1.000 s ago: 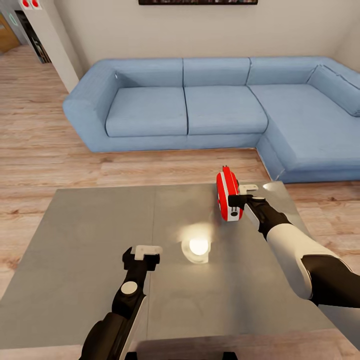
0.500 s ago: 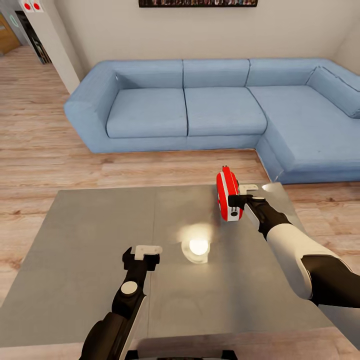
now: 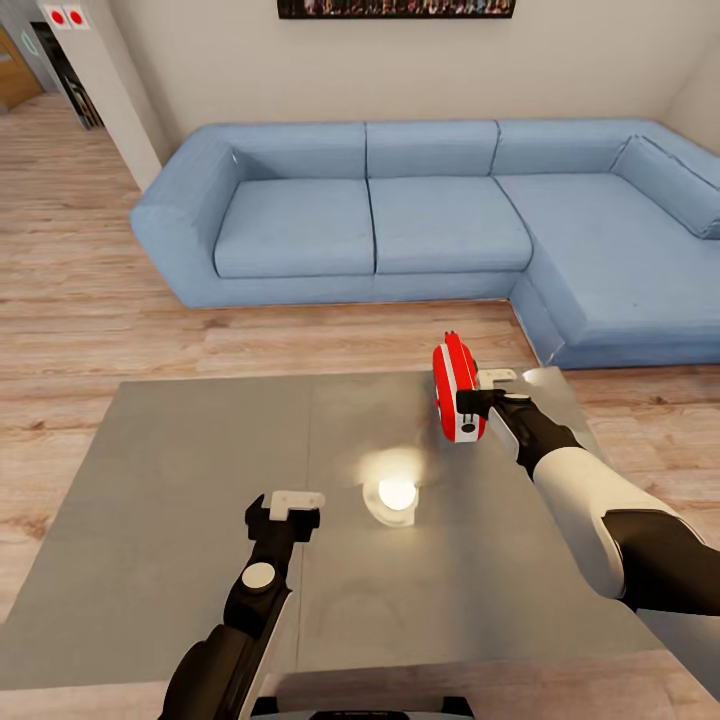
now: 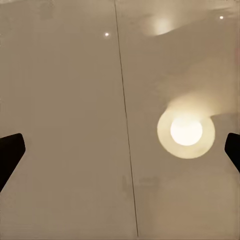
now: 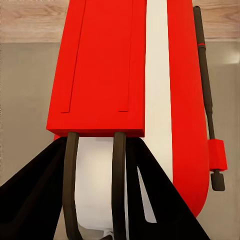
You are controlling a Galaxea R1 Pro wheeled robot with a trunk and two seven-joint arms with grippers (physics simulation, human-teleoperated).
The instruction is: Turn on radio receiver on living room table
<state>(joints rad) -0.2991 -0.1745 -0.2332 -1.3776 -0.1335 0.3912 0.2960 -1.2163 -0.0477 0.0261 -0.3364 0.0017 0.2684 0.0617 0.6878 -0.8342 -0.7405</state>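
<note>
- Radio receiver (image 3: 456, 388): one glossy red box with rounded corners and white trim, held up on edge above the far right part of the surface (image 3: 180, 500), a grey-taupe gloss slab crossed by one seam. The right claw (image 3: 478, 400) grips it; the left claw (image 3: 290, 500) hovers nearer than the radio, spread wide. One blue L-shaped sofa (image 3: 440, 220) lies beyond on wood planks.
- Left wrist: two dark fingertips (image 4: 10, 155) far apart over the seam and one round lamp glare (image 4: 186, 130).
- Right wrist: smooth red casing (image 5: 110, 65), one white stripe, one thin dark antenna (image 5: 204, 75) alongside.
</note>
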